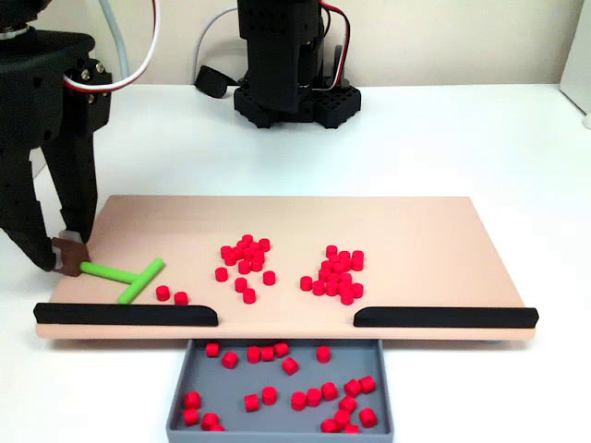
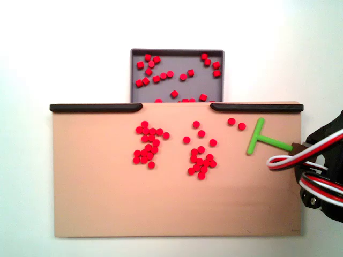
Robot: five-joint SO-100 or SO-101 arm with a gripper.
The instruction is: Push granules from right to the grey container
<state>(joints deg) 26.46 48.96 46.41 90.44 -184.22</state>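
The jaws are pressed onto the brown end block of the green T-shaped pusher [image 1: 125,275], holding it at the left edge of the tan board [image 1: 416,231] in the front fixed view. Just past the pusher's crossbar, two loose granules [image 1: 172,295] sit beside the left black rail [image 1: 126,315]. Farther from the jaws lie two larger clusters [image 1: 245,263], both still on the board. The grey container [image 1: 180,388] sits below the gap between the rails, already holding many pellets.

The risk, I judge, is aim. The two nearest granules sit behind the rail, not in line with the gap, so a straight push would pin them against it. A fast sweep through the clusters could scatter pellets past the crossbar's short ends or over the board onto the tabletop [image 1: 443,138]. The thin stem might also twist in the grip.
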